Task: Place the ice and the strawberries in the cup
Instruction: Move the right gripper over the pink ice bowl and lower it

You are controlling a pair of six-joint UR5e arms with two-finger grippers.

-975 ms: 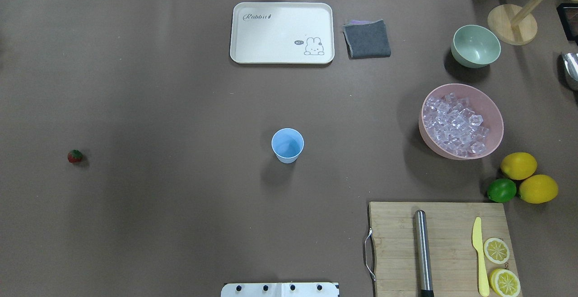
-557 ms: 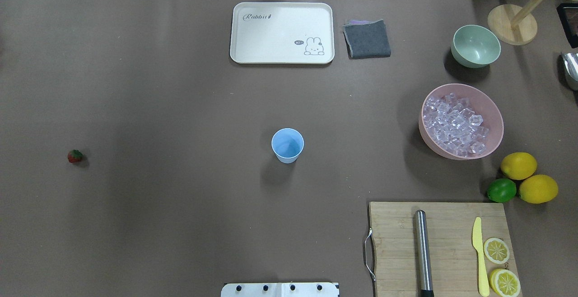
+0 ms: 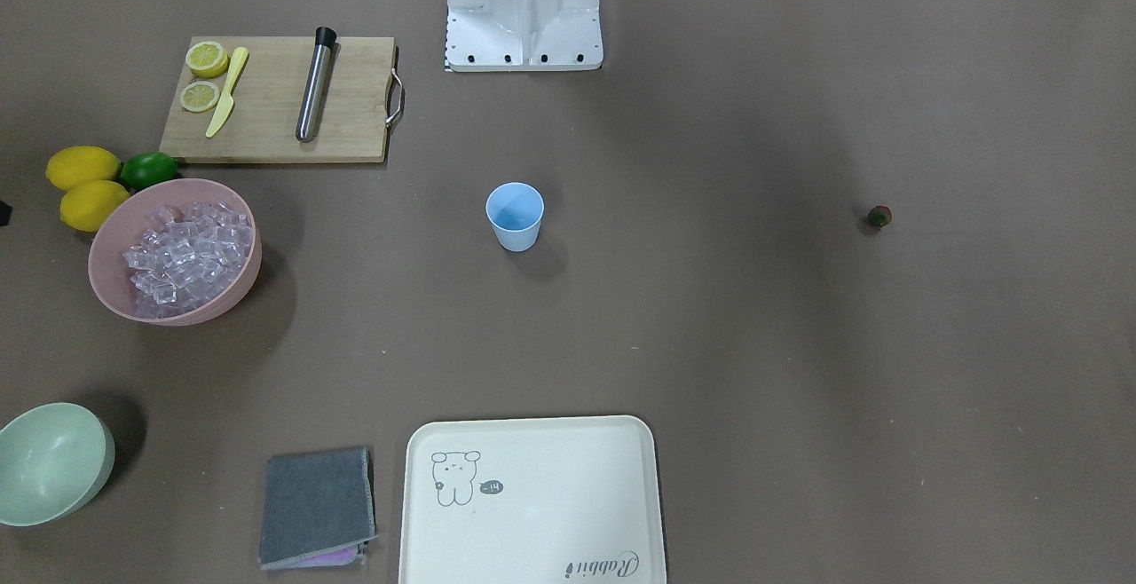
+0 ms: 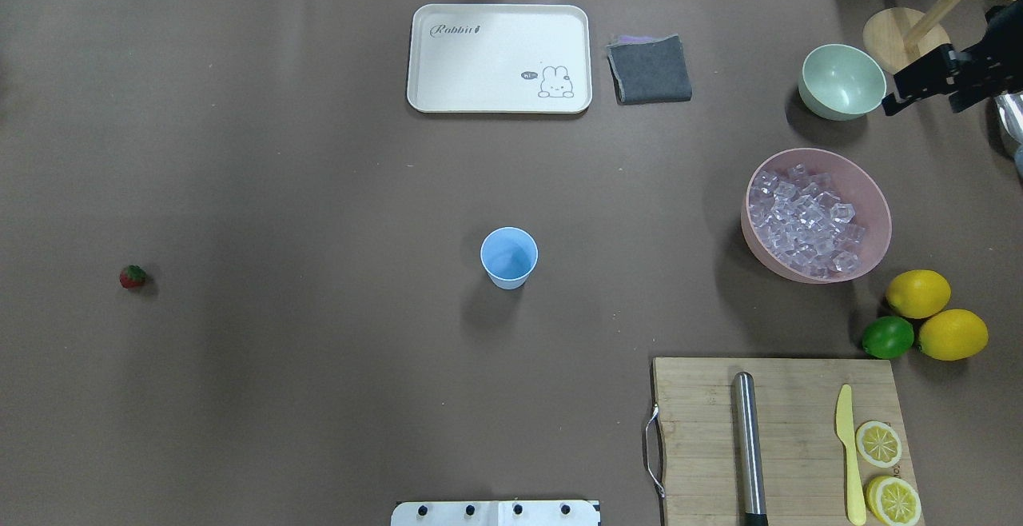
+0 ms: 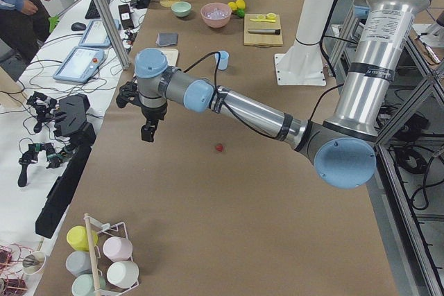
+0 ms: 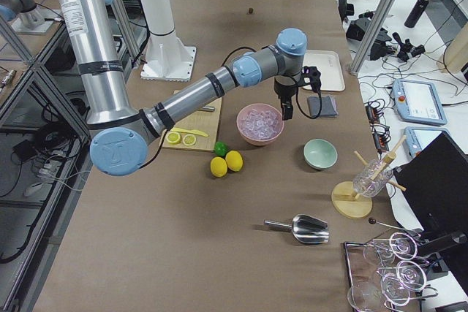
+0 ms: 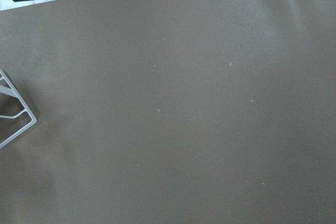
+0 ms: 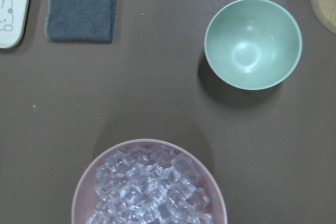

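Approach step, cup [image 4: 509, 258] empty: R gripper [image 6: 287, 111] by ice [image 4: 807, 222], L gripper [image 5: 148, 129] near strawberry [image 4: 133, 276]; fingers open; next: descend, pinch cube.

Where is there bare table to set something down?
Between the strawberry and the cup, and between the cup and the tray, the table is bare. Crowded on the robot's right: pink bowl, lemons, board.

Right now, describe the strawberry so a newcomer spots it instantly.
Start at the light-blue cup mid-table, then look far toward the robot's left. The strawberry lies there alone: tiny, red, green-capped, unlike the larger lemons and lime by the pink bowl.
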